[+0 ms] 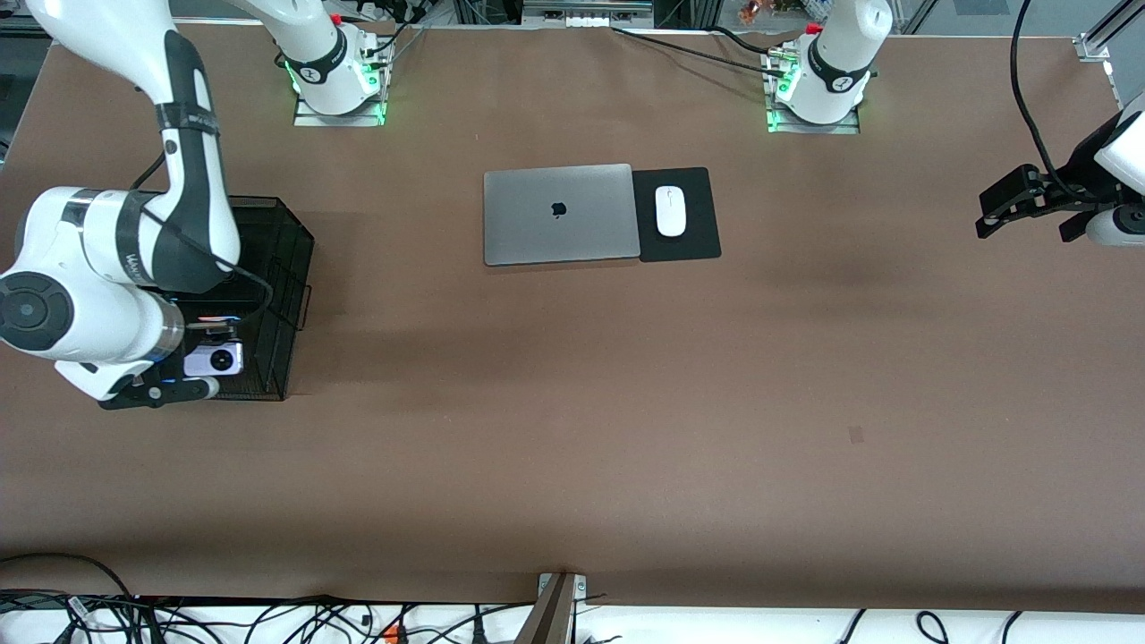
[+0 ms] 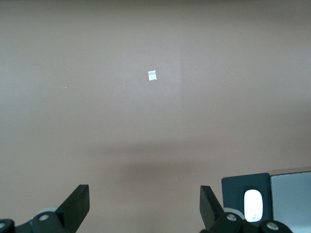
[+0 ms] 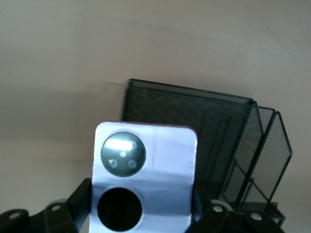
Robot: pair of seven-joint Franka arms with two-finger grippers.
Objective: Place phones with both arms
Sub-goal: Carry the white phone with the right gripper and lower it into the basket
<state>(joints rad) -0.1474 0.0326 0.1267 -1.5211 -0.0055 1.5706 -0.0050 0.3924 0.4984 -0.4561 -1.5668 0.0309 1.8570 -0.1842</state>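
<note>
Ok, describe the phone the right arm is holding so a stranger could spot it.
Find the black mesh basket at the right arm's end of the table. The right gripper over it is shut on the phone: small, square, lilac-white, with two black circles.

A robotics lab: two bolted arm bases (image 1: 338,76) on a brown-covered table (image 1: 572,429), loose cables (image 1: 268,622) along its edge.

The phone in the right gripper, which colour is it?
Lilac-white with two black circles; the phone shows best in the right wrist view.
</note>
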